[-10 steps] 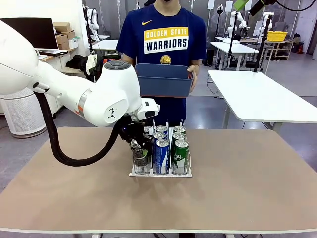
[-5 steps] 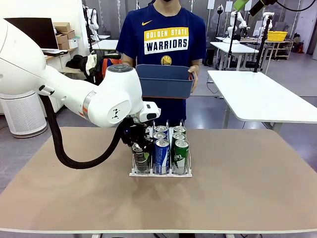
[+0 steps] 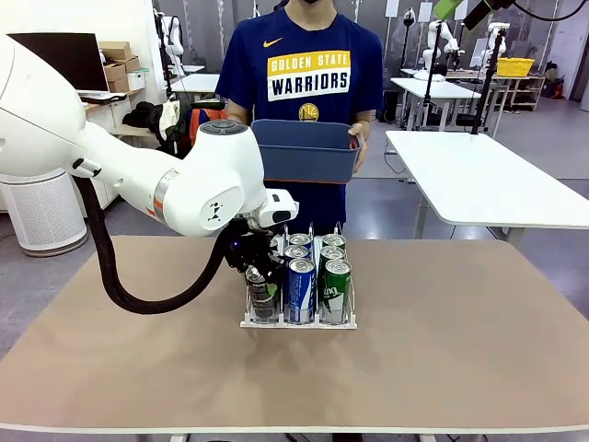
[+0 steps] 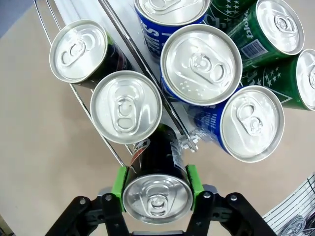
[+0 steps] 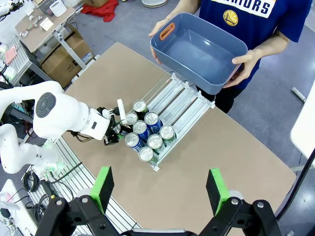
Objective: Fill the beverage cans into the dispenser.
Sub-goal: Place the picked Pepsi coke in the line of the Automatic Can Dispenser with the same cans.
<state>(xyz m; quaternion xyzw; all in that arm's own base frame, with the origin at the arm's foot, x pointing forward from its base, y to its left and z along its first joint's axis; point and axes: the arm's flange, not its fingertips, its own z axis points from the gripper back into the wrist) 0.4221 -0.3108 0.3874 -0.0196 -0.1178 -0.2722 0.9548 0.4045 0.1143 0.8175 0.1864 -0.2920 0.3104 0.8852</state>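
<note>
On the tan table (image 3: 460,350), the left gripper (image 4: 156,189) clamps an upright dark grey can (image 4: 157,197) at the near end of the white wire dispenser (image 3: 299,320), in its left lane beside blue-lane cans. The right gripper (image 5: 160,189) hangs open, well above.

In the front view the left arm's white wrist (image 3: 221,189) sits above its tool (image 3: 256,269), the fingers on the upper part of the dark can (image 3: 261,293) in the dispenser (image 3: 299,318). Beside that can, green cans (image 4: 283,34) run off the wrist picture's edge.
</note>
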